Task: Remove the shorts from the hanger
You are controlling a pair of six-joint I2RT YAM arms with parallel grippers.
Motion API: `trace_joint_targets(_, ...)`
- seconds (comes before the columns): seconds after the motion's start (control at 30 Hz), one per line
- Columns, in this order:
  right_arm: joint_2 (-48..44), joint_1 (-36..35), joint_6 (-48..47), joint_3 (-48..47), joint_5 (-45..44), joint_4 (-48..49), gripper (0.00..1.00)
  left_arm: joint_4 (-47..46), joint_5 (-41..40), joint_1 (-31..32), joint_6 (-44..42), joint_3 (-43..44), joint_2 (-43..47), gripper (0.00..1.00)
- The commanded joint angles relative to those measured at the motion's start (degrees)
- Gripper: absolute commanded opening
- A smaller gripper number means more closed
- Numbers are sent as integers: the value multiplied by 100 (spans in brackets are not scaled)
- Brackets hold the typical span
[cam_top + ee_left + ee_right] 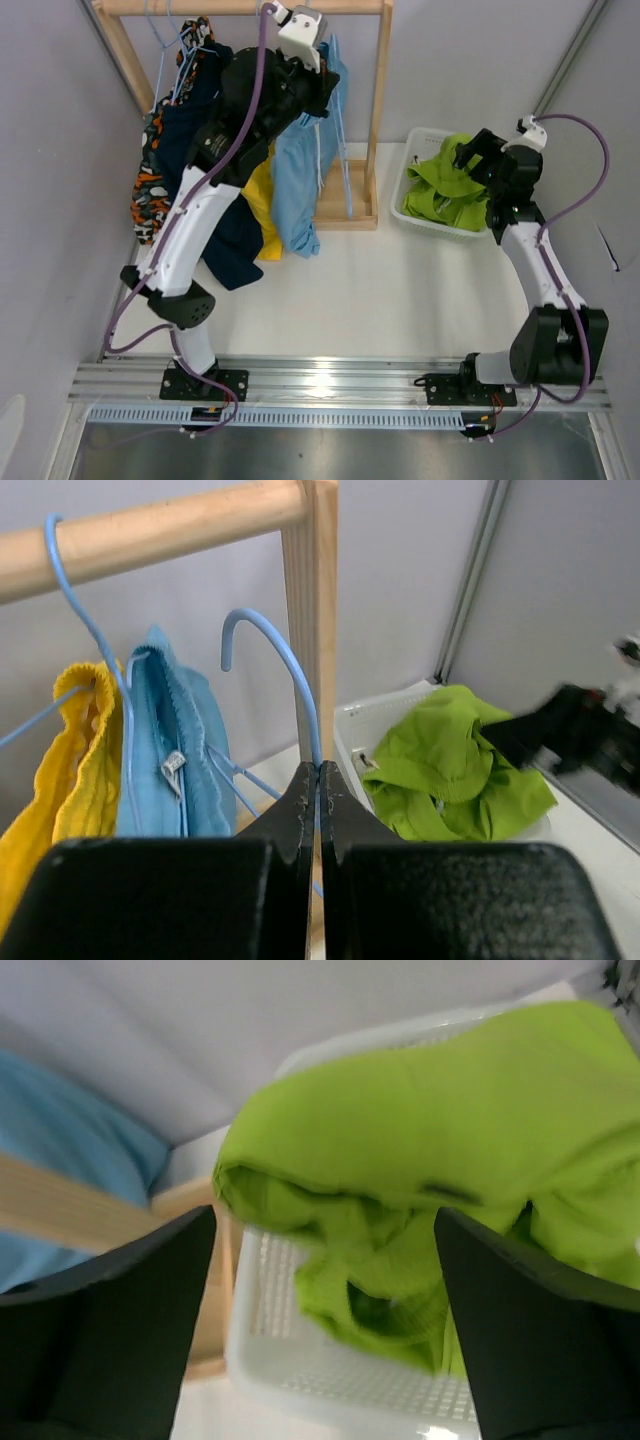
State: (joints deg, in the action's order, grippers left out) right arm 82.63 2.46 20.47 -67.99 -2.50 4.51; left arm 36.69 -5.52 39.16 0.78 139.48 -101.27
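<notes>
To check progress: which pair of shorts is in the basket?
The lime green shorts: they lie in the white basket; the others hang from the wooden rail.

No legible text, labels, numbers or signs

You have bright, even overhead light, with only soft shadows on the worktop [400, 280] and glare along the rail [330, 380] at its near edge. Left wrist: hanger [248, 612] crisp, right arm [590, 730] smeared. Right wrist: soft throughout, fingers [110, 1330] dark blurs.
</notes>
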Motion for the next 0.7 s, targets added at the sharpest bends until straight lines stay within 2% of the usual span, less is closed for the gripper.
trace_joint_targets(0.0,-1019,-166,493,609,180,200,100,-196,199,-171,-131,677,-366,0)
trace_joint_targets(0.07,-1388,-228,493,1005,189,181,99,-738,288,-277,-130,259,-376,0)
trace_joint_targets(0.13,-1994,-579,528,1620,163,216,99,-1136,306,-303,-122,45,-410,0)
trace_joint_targets(0.3,-3023,-1211,511,2587,180,471,99,-1848,612,-303,-130,404,-893,0)
trace_joint_targets(0.4,-3077,-1414,283,2615,4,358,99,-2147,762,-295,115,536,-991,0)
trace_joint_targets(0.67,-3086,-1494,212,2746,180,515,99,-3026,842,-312,116,554,-1289,0)
